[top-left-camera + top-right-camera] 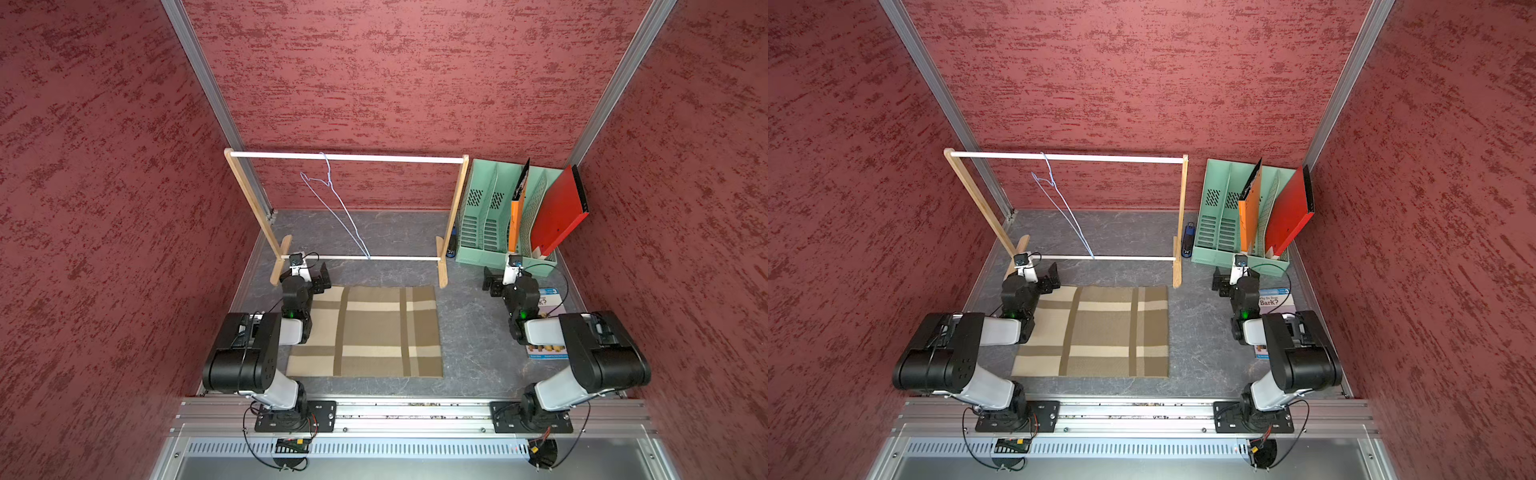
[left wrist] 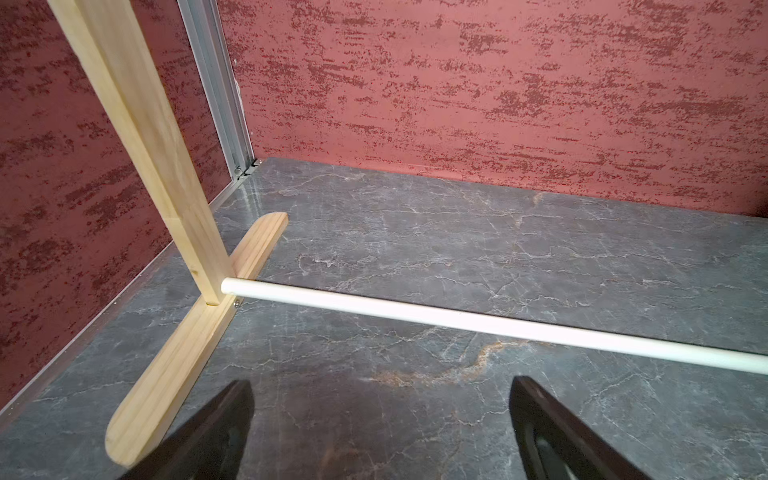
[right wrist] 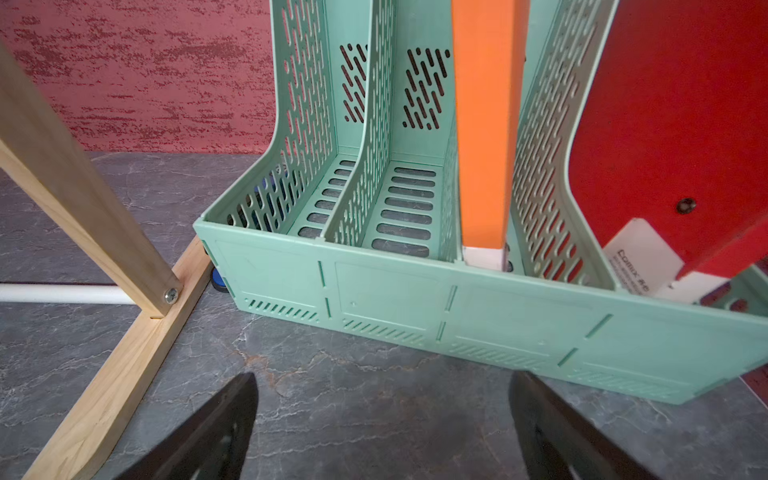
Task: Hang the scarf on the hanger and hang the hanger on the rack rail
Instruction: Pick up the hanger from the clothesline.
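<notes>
Closest to where I stand is the aluminium rail (image 1: 395, 411) that carries both arm bases. Just beyond it the scarf (image 1: 370, 332) lies flat and spread out on the grey marble tabletop (image 1: 469, 332), with its plaid stripes showing in both top views.

The hanger (image 1: 351, 224) is behind the scarf, with its hook over the top white rod of the wooden rack (image 1: 456, 208), left of the rod's middle. It is turned almost edge-on, and its low corner reaches down to the level of the lower rod (image 2: 457, 324).

The left gripper (image 2: 380, 386) sits by the scarf's far left corner, just short of the rack's left foot. Its jaws are spread wide with only bare table between them. The right gripper (image 3: 382, 382) is well clear of the scarf on the right side, and its jaws are also wide apart and empty.

It faces a mint-green file organiser (image 1: 478, 224) that holds an orange folder (image 1: 514, 224) and a red folder (image 1: 559, 212). A small blue and black object (image 1: 1187, 241) stands between the rack and the organiser. A children's book (image 1: 1277, 301) lies partly under the right arm.
</notes>
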You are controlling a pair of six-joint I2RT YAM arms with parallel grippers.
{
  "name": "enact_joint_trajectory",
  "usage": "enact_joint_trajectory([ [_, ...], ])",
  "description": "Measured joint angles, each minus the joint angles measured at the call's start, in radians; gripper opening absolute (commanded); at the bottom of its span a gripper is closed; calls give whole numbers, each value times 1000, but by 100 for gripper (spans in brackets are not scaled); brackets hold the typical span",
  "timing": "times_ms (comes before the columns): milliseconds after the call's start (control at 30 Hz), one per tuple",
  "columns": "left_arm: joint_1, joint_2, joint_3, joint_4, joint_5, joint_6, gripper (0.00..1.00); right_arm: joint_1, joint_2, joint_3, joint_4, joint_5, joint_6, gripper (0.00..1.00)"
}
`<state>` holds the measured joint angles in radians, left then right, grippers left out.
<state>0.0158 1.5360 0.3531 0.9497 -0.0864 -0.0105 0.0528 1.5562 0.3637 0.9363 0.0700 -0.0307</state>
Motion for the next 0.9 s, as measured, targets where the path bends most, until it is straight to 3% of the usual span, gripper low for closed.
enact_joint_trajectory([
  [633,0,-14,-2,-9,-2,0,100,-2,-27,0,-37,-3,1,99],
  [733,-4,-114,-14,-71,-27,-3,100,-3,-152,9,-164,5,13,99],
  [900,-11,-431,2,-273,-100,-69,100,-3,-390,96,-383,4,76,99],
])
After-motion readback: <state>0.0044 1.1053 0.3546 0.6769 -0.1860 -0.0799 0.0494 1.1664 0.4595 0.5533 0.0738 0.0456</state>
